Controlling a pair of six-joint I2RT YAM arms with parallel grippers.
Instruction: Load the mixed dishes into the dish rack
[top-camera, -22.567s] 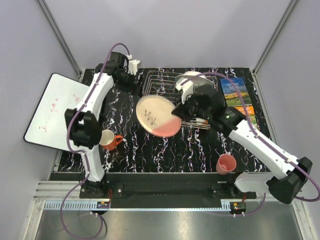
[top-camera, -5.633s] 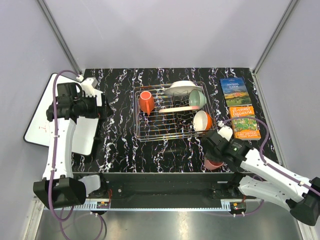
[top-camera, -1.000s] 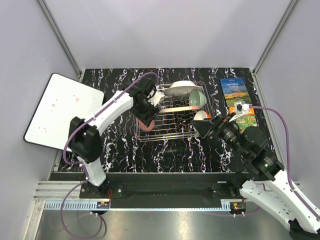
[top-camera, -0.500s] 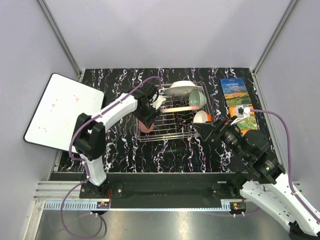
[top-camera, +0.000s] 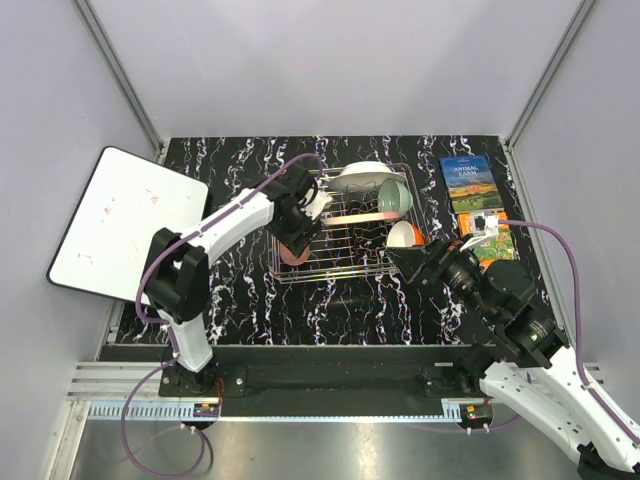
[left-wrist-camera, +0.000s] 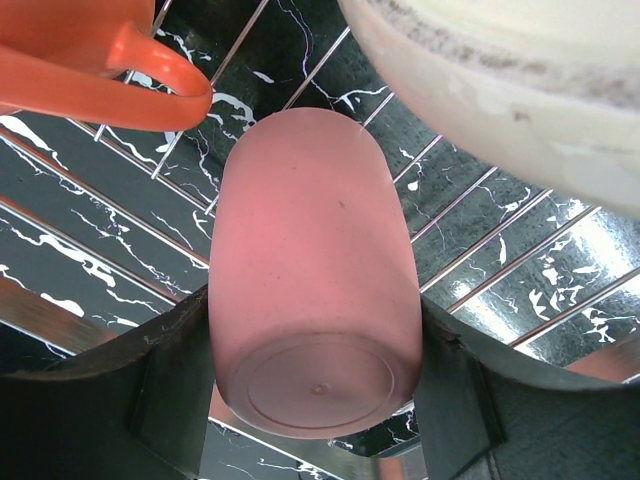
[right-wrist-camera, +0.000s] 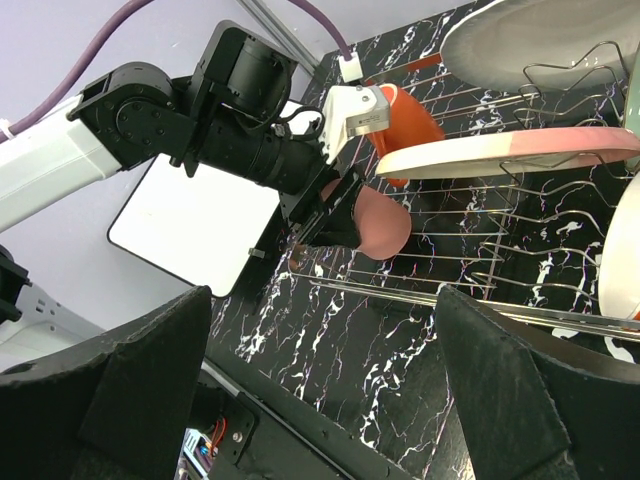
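Left gripper (left-wrist-camera: 312, 395) clamped on pink cup (left-wrist-camera: 310, 280) — base toward the wrist camera, over the left end of the dish rack (top-camera: 345, 265), just beside orange-red mug (left-wrist-camera: 90, 70). Right gripper (right-wrist-camera: 320, 390) spread wide, empty — near the rack's near-right corner.

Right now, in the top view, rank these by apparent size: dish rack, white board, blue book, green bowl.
1. dish rack
2. white board, only somewhat smaller
3. blue book
4. green bowl, which stands on edge
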